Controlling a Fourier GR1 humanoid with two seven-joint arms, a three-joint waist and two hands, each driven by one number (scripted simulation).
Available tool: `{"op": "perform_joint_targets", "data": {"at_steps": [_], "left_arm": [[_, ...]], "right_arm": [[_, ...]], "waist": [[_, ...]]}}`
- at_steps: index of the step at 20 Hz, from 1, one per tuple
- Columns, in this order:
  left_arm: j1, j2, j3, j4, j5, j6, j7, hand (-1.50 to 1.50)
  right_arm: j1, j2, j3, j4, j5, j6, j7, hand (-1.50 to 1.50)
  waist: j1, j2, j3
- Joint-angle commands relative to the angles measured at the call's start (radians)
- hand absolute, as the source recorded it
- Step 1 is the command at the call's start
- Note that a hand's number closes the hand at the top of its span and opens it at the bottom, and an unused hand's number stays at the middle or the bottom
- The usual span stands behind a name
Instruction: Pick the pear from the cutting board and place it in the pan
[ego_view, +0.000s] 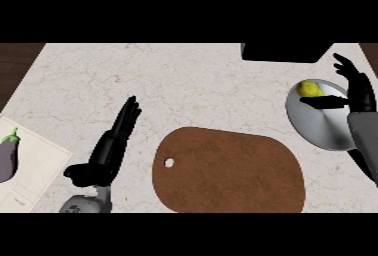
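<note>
Nearest me, lower centre, the brown cutting board (229, 170) lies bare on the table (184, 85). I see the pear (308, 89) already resting in the pan (321, 122) at upper right, so I judge only withdrawal remains. My right robot hand (359, 92) hovers there, fingers spread, holding nothing. My left robot hand (114, 137) rests straight-fingered at lower left.

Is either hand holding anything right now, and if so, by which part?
Nothing is held. The pear lies in the pan, and the right hand beside it is open. The left hand is open over the counter.
</note>
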Motion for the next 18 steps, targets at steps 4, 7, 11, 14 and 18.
{"op": "perform_joint_targets", "data": {"at_steps": [4,7,11,14,18], "left_arm": [[0.011,-0.007,-0.003,-0.011,-0.021,0.025,0.030,0.00],[0.041,0.005,0.013,-0.027,0.006,0.000,0.000,0.00],[0.033,0.014,0.033,-0.025,0.003,0.004,0.005,0.00],[0.009,0.014,0.040,-0.014,0.004,-0.002,0.008,0.00],[0.069,0.008,0.013,-0.091,-0.018,0.014,0.030,0.00]], "right_arm": [[-0.012,-0.052,-0.160,0.039,-0.157,0.081,-0.160,-1.50],[0.060,-0.090,-0.207,0.062,-0.217,0.211,-0.229,-1.50],[0.114,-0.161,-0.233,0.065,-0.270,0.417,-0.237,-1.50],[0.138,-0.155,-0.227,0.074,-0.285,0.545,-0.268,-1.50],[0.228,-0.203,-0.198,0.055,-0.271,0.665,-0.374,-1.50]], "waist": [[-0.016,-0.007,-0.001],[-0.028,-0.012,-0.002],[-0.050,-0.020,-0.004],[-0.047,-0.019,-0.004],[-0.047,-0.022,-0.004]]}}
